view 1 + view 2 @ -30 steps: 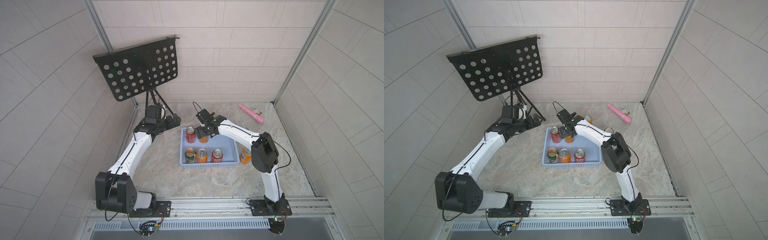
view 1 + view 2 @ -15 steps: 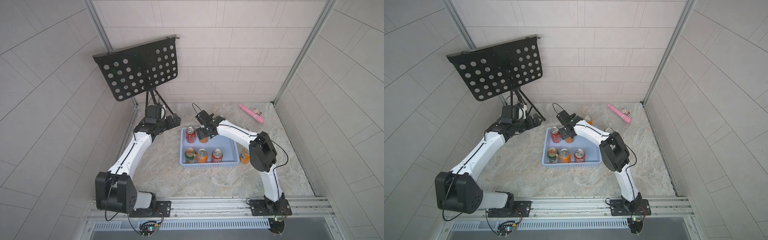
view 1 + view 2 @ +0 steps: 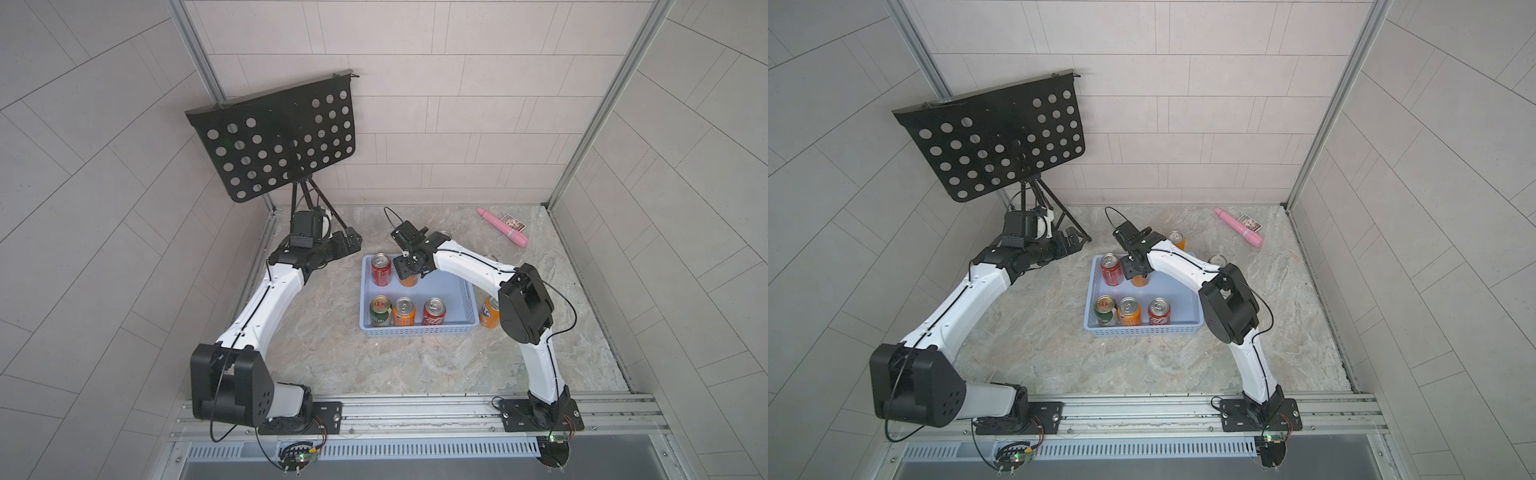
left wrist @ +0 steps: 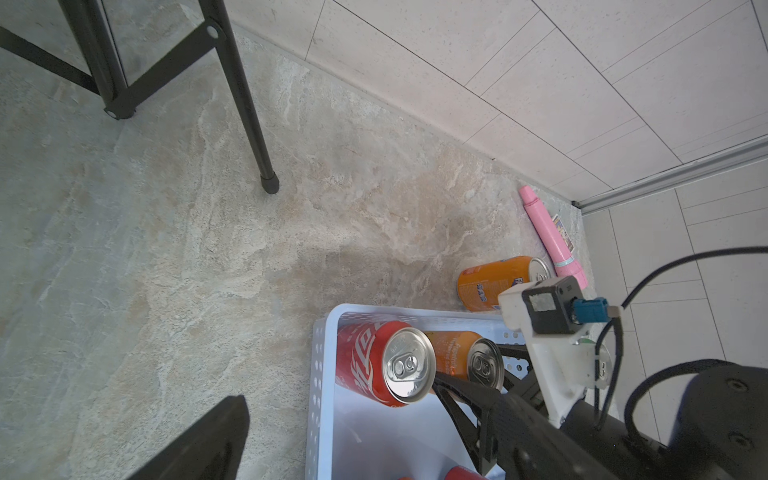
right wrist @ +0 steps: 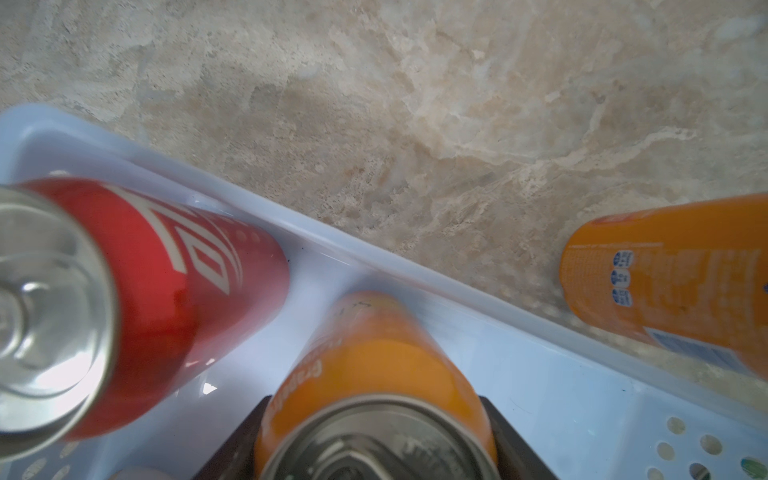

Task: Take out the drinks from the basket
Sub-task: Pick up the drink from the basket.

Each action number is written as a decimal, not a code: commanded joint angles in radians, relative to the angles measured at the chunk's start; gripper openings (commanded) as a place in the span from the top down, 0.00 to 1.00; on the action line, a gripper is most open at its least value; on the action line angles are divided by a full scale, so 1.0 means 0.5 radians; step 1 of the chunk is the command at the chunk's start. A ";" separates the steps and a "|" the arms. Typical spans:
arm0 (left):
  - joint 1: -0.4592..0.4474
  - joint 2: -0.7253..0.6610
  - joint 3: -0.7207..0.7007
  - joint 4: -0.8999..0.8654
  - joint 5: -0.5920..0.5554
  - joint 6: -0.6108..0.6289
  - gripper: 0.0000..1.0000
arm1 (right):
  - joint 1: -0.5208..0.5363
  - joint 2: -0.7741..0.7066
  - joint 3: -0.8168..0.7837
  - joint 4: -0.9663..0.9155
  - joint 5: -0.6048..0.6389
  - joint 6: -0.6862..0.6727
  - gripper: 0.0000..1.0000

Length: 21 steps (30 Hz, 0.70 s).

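Right claw clenched on upright orange can inside basket, beside 1 red can; left claw state cannot be told.

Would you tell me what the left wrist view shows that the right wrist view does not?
Only the left wrist view: the music stand's legs, the pink stick and the right gripper from outside. Only the right wrist view: its dark pads flanking the can. Both: the red can, that gripped orange can, a second orange can outside, and the basket.
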 commanded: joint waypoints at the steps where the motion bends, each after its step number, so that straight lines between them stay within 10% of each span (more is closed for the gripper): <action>1: 0.015 -0.005 0.020 0.002 0.031 -0.008 0.00 | 0.007 -0.148 0.058 -0.146 0.093 -0.026 0.81; 21: 0.014 -0.013 -0.043 0.262 0.415 -0.091 0.00 | -0.022 -0.327 0.281 -0.261 0.043 -0.056 0.86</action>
